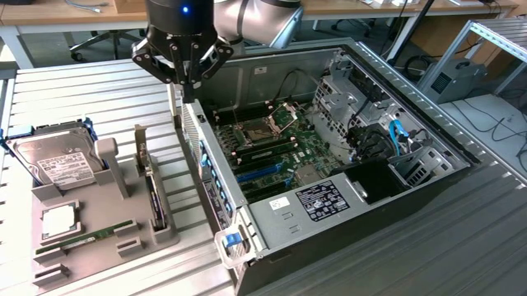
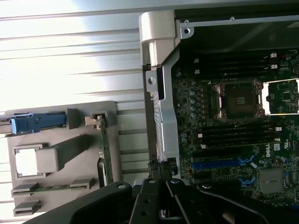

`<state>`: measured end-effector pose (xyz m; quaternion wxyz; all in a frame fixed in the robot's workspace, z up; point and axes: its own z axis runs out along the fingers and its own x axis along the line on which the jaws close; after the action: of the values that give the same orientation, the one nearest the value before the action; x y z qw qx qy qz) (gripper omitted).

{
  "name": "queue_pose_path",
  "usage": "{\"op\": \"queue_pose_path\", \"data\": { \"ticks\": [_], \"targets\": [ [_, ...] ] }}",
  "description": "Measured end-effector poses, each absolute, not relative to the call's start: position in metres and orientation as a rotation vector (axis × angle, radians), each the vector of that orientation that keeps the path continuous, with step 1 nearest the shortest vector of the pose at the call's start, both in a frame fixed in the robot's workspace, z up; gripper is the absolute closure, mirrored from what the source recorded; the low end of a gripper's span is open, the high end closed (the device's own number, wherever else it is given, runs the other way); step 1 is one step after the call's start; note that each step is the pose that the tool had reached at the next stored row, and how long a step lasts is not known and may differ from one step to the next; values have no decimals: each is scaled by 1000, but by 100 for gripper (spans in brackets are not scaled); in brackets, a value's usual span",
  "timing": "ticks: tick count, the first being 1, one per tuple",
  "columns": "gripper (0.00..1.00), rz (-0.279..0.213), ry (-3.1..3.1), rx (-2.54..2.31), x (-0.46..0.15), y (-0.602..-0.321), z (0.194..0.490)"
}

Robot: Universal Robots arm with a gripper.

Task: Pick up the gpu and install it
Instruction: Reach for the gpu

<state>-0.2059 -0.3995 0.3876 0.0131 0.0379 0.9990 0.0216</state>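
Right, I've got the gripper (image 1: pixel 187 92) hanging over the computer case (image 1: pixel 428 185), just above its rear wall at the corner farthest from the blue latch, fingers pressed together and pinching nothing. The gpu (image 1: pixel 152 185) is not picked up yet: it stands on its long edge in the grey holder (image 1: pixel 99 206) just outside that same rear wall of the case, running roughly parallel to it, with the silver bracket at the end nearer my gripper. From the wrist view the gripper (image 2: pixel 161 186) sits close over the case wall, and the gpu (image 2: pixel 103 149) shows edge-on as a thin green strip in the holder (image 2: pixel 79 140), beside the case and not touching it. Farther out from the case than the card I can see the hard drive (image 1: pixel 56 161) propped in its cradle and the RAM stick (image 1: pixel 82 237) lying low in its slot (neither is my business here). Inside the case the motherboard (image 1: pixel 280 154) lies bare, blue expansion slots (image 1: pixel 259 172) unfilled. On handling, I'd judge the card light and stiff but delicate: thin board, exposed components, faces that could slip under a narrow pinch. The upper edge standing proud of the holder, somewhere around its middle, looks the sensible place to grip, across the thickness, keeping clear of the bracket end and the contact edge down in the holder.
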Motion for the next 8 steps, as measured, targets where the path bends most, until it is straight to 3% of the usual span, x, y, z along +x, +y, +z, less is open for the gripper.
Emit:
{"op": "queue_pose_path", "data": {
  "ticks": [8],
  "targets": [
    [89, 67, 3112, 118, -208, -400, 387]
  ]
}}
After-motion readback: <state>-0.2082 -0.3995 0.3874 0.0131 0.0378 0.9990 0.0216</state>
